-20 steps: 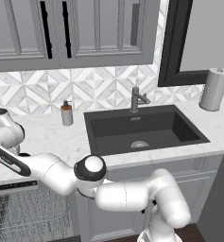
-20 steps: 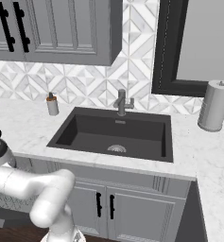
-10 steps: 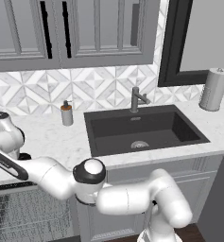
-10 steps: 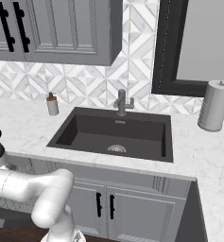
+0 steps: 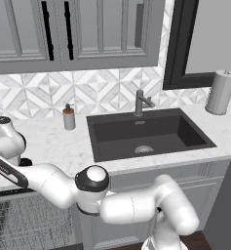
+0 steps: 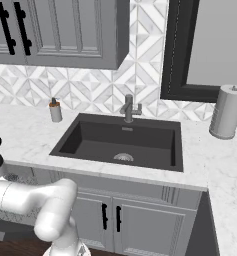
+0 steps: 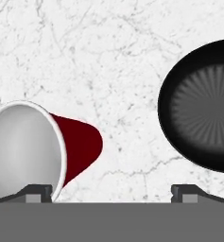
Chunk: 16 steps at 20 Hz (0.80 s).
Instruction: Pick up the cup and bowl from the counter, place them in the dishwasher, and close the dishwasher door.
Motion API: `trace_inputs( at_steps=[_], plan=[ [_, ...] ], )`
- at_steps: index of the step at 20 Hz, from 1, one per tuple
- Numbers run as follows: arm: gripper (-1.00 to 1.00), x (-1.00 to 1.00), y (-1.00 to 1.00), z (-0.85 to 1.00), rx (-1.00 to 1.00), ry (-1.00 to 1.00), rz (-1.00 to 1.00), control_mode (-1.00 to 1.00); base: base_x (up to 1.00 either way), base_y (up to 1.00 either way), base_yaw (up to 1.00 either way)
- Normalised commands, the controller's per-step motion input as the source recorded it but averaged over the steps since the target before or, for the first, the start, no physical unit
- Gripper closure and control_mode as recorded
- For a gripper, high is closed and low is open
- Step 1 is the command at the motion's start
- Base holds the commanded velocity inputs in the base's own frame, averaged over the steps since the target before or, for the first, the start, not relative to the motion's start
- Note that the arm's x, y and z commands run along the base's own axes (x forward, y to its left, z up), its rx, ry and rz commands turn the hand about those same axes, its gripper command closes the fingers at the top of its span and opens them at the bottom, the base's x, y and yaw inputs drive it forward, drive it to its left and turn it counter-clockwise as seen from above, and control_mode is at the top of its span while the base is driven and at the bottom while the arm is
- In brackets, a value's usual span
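A: Where do the cup (image 7: 47,146) and bowl (image 7: 203,106) sit?

B: Both on the white marble counter (image 7: 108,61) — the red cup at lower left of the hand view, its whitish mouth facing the camera, the black bowl well apart at the right edge.

A: And the fingers (image 7: 38,193)?

B: Spread wide, holding nothing — one tip just under the cup's rim, the other below the bowl.
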Motion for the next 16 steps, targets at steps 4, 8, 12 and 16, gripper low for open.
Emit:
trace_inputs(
  at_steps=[4, 8, 12, 16],
  plan=[
    [-1.0, 0.32, 0.19, 0.01, 0.0, 0.0, 0.0, -1.0, 0.0, 0.0, 0.0],
    [-1.0, 0.33, 0.24, 0.07, 0.0, 0.0, 0.0, -1.0, 0.0, 0.0, 0.0],
    [-1.0, 0.32, 0.29, 0.0, 0.0, 0.0, 0.0, -1.0, 0.0, 0.0, 0.0],
    [-1.0, 0.14, 0.13, 0.0, 0.0, 0.0, 0.0, -1.0, 0.0, 0.0, 0.0]
  ],
)
